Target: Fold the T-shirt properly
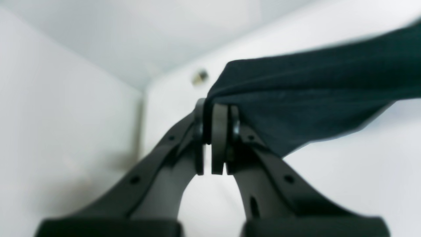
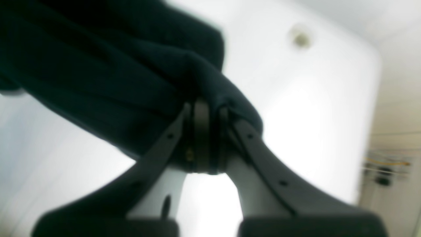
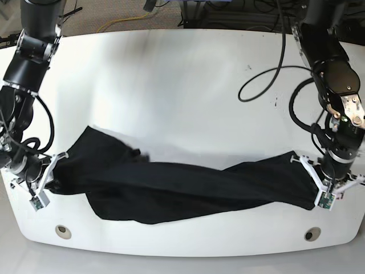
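Base view looks down on a white table (image 3: 182,74) with a black T-shirt (image 3: 171,188) stretched across its near half, pulled into a long, twisted band between two robot arms. On this view's right, the left gripper (image 3: 315,184) pinches one end of the cloth near the table's edge. On this view's left, the right gripper (image 3: 53,177) pinches the other end, where the fabric spreads wider and one flap lies toward the table's middle. Part of the cloth sags toward the near edge, between two round fittings (image 3: 63,231) set in the table top. Black cables (image 3: 268,80) loop over the table's far right corner.

Left wrist view shows the left gripper (image 1: 215,135) with its jaws pressed together on a bunched corner of the T-shirt (image 1: 312,95), which runs taut up and to the right above the white surface.

Right wrist view, which is blurred, shows the right gripper (image 2: 204,138) with its jaws shut tight on a thick fold of the T-shirt (image 2: 108,75); the cloth wraps over the jaw tips and fills the upper left of the picture
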`<state>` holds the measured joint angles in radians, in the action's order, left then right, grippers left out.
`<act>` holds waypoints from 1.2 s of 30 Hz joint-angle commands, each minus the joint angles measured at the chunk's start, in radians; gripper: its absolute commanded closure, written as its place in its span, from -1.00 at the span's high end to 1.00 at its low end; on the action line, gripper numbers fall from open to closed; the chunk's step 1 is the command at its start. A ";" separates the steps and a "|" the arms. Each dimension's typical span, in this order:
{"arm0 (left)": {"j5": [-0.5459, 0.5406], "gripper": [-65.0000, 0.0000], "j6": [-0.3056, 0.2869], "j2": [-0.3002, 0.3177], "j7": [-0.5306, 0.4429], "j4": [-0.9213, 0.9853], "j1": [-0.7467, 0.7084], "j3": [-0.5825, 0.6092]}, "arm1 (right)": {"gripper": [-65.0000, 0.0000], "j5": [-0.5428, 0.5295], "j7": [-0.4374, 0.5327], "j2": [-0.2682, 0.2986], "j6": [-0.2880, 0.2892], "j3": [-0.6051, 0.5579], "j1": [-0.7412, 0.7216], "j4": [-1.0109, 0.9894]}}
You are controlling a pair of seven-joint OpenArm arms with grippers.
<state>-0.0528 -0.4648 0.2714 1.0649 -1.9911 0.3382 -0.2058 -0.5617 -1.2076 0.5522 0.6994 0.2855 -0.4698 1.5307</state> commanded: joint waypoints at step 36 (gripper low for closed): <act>-0.006 -1.00 -0.233 -0.099 -0.167 -0.014 -0.881 -0.194 | -1.00 -0.010 0.033 -0.234 -0.001 0.269 0.727 0.253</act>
<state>-0.0624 -0.7033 0.1589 0.9066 -1.9915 -0.5209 -0.3729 -0.5556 -1.1896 0.3061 0.6983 0.5423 0.2356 1.7645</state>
